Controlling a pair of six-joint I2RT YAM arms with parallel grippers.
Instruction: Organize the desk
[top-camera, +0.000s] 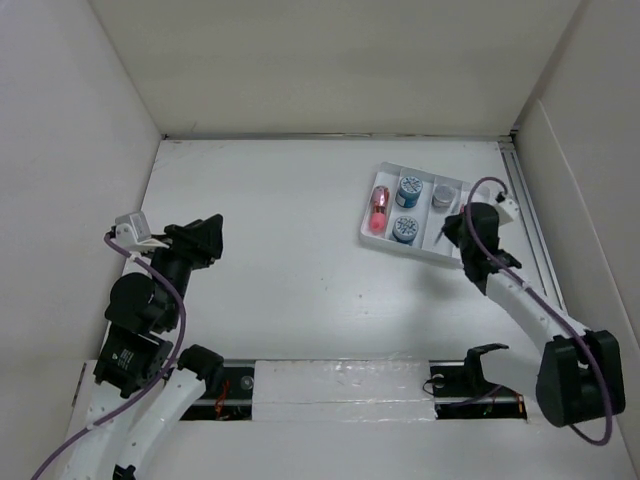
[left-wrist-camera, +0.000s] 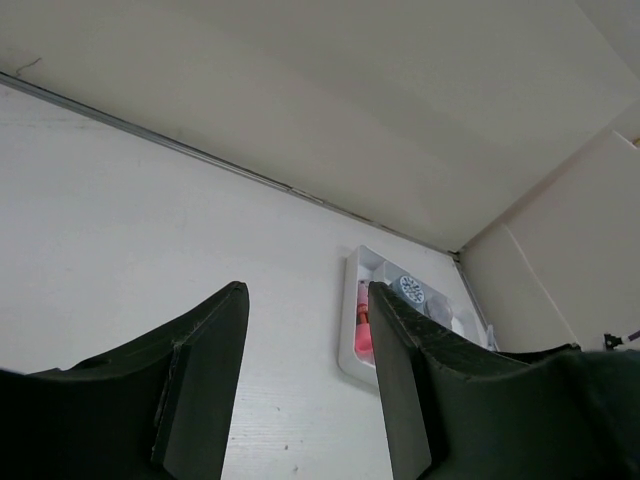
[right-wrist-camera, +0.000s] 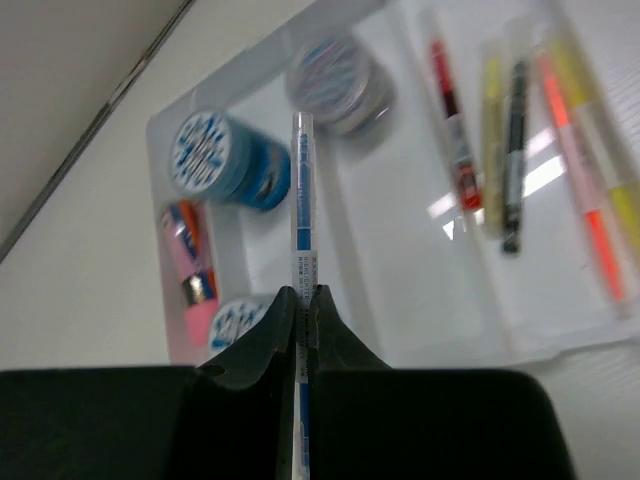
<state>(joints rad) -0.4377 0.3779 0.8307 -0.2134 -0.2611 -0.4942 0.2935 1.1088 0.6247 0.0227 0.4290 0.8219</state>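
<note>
the right claw (right-wrist-camera: 302, 298) is pressed together on a thin blue-and-clear pen (right-wrist-camera: 301, 190), which sticks straight out past its fingertips. this claw hangs over the small white tray (right-wrist-camera: 400, 300), with the pen held in the air above the tray's compartments. just left of the pen sits a blue round tub (right-wrist-camera: 225, 160), and a greyer round tub (right-wrist-camera: 340, 80) lies ahead and slightly right of the pen's tip. a 2nd blue tub (right-wrist-camera: 232, 325) shows close beside the left finger, and a pink item (right-wrist-camera: 188, 265) lies further to the claw's left. to the claw's right, the long compartment holds several pens and highlighters (right-wrist-camera: 512, 150) lying side by side.

the left claw (left-wrist-camera: 305, 300) is partly open with nothing between its fingers. it is held above the desk (top-camera: 290, 230), which stretches beneath and ahead of both claws. from this claw the tray lies ahead and a little to the right, well apart from it.
</note>
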